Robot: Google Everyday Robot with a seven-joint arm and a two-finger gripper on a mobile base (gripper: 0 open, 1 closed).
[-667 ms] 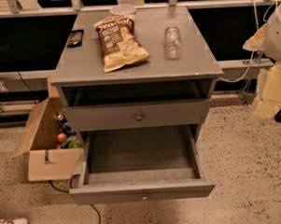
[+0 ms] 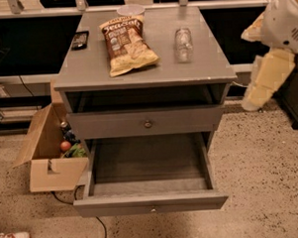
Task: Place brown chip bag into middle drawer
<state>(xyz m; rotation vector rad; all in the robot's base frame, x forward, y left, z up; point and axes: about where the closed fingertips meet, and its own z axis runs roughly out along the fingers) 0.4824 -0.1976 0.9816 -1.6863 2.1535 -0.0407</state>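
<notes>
In the camera view, the brown chip bag (image 2: 128,45) is lying flat on the top of the grey cabinet (image 2: 87,69), toward eleven o'clock of the cabinet's centre, with its pale yellow end pointing at the front edge. A clear plastic bottle (image 2: 183,44) is lying near it, at about three o'clock from the bag and apart from it. A small dark device (image 2: 79,39) is sitting at the bag's nine o'clock.

Below, at six o'clock, the middle drawer (image 2: 148,165) is standing pulled well out, and nothing is showing inside it. The drawer front with the brass knob (image 2: 146,122) above it is sitting closed.

The gripper (image 2: 266,83) is hanging at three o'clock in the view, off the cabinet's right side and well apart from the bag. It is gripping nothing that I can make out, and it is open.

Judging by this, the drawer is ready, but the reach, the grasp, the carry and the release are all left to do. A cardboard box (image 2: 49,165) is sitting on the floor at eight o'clock.
</notes>
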